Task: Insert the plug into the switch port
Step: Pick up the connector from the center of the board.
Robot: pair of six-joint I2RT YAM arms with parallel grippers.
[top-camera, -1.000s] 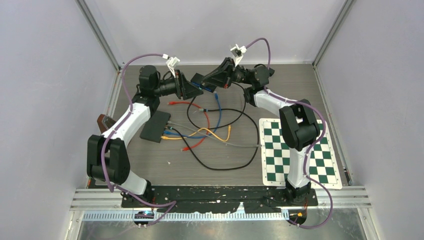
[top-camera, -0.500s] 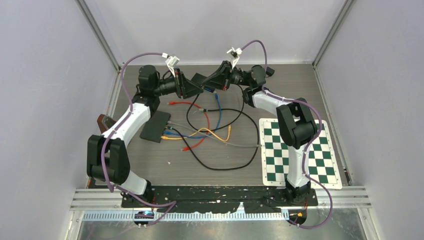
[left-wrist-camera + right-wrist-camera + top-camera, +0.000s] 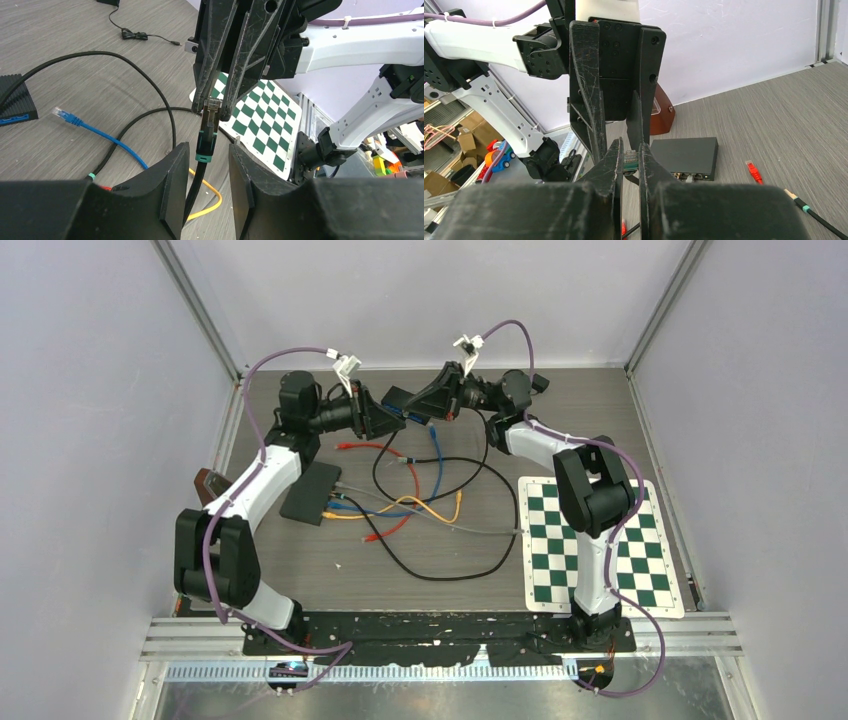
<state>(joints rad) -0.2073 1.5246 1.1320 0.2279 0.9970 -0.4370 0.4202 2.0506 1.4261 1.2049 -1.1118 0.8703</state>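
Currently the clear plug [image 3: 212, 107], with its black teal-ringed boot, sits midair over the table [image 3: 300, 560] back, pinched by the right gripper [image 3: 630, 161]. Left gripper [image 3: 206, 150] jaws are apart, straddling the boot without contact. Black switch [image 3: 312, 492] is well apart, with a blue cable [image 3: 95, 131] and red cable [image 3: 362, 446] strewn nearby.

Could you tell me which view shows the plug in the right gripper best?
The left wrist view: the plug shows whole, its clear tip pinched by the right gripper. The right wrist view shows a sliver; the top view, nothing clear.
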